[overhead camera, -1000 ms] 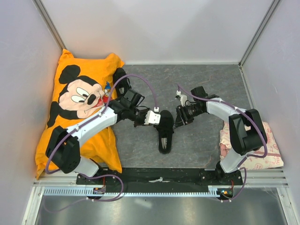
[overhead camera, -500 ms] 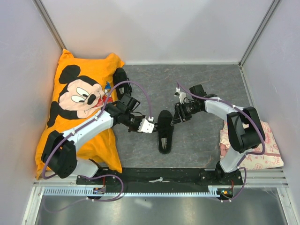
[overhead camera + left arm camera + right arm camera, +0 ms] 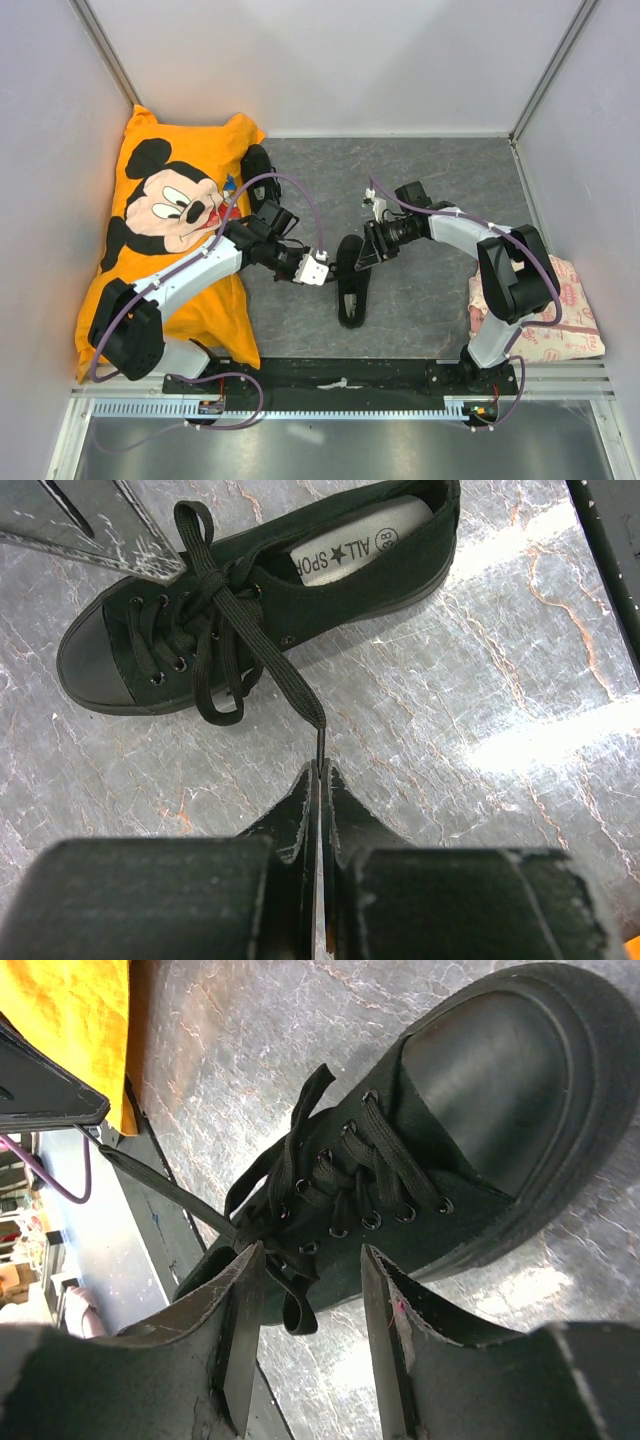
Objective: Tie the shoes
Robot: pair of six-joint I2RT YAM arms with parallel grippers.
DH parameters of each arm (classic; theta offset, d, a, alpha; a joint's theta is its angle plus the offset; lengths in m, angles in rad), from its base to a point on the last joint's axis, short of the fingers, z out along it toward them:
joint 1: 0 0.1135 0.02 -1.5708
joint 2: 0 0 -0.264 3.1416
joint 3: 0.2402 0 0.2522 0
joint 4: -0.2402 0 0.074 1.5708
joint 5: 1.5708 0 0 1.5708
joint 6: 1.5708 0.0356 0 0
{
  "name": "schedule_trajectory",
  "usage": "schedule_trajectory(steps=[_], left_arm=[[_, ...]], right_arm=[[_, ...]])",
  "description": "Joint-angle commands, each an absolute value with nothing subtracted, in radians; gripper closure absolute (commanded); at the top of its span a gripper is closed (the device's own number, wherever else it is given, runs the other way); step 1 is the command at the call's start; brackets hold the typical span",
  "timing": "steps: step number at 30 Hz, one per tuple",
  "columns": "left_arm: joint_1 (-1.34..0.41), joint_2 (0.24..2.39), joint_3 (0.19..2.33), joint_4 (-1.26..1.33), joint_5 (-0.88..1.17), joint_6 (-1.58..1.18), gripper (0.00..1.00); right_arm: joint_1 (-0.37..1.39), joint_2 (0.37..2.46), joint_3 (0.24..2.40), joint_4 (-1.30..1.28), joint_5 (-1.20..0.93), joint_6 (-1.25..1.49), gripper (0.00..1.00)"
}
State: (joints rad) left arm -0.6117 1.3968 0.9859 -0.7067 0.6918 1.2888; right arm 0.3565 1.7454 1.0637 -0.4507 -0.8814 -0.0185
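**One lace end pinched, the other fingers spread over the lacing**

From above, the shoe (image 3: 352, 292) lies on the grey mat (image 3: 440, 180) between my two arms, with its toe pointing away from my bases. My left gripper (image 3: 316, 270) sits just beside its left flank. My right gripper (image 3: 366, 252) is at the toe end. A second shoe (image 3: 257, 165) lies farther back, against the edge of the orange pillow (image 3: 170, 215).

In my left wrist view, my fingers are pressed together on the tip of one lace (image 3: 283, 675). It runs straight from the eyelets to me. The shoe's opening shows a pale label (image 3: 345, 552) on the insole.

In my right wrist view, my fingers (image 3: 240, 1310) stand apart over the lacing, clamping nothing. The toe cap (image 3: 490, 1090) is just beyond them, and one lace stretches off to the left.
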Motion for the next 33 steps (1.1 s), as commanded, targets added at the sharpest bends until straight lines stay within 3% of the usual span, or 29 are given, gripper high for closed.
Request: schedule_trajectory(steps=[1, 5, 11, 33], left_arm=[[-0.611, 1.381, 0.986, -0.715, 0.736, 1.333, 0.98], [-0.611, 1.382, 0.985, -0.715, 0.735, 1.331, 0.98], [-0.611, 1.367, 0.966, -0.713, 0.73, 1.325, 0.98], [-0.612, 1.227, 0.808, -0.727, 0.724, 1.344, 0.98]], right_arm=[[0.374, 1.759, 1.097, -0.426, -0.91, -0.012, 0.5], [0.376, 1.764, 1.088, -0.426, -0.919, -0.008, 0.62], [0.376, 1.727, 1.088, -0.462, -0.913, -0.018, 0.99], [0.359, 1.644, 1.072, -0.502, -0.758, -0.064, 1.0]])
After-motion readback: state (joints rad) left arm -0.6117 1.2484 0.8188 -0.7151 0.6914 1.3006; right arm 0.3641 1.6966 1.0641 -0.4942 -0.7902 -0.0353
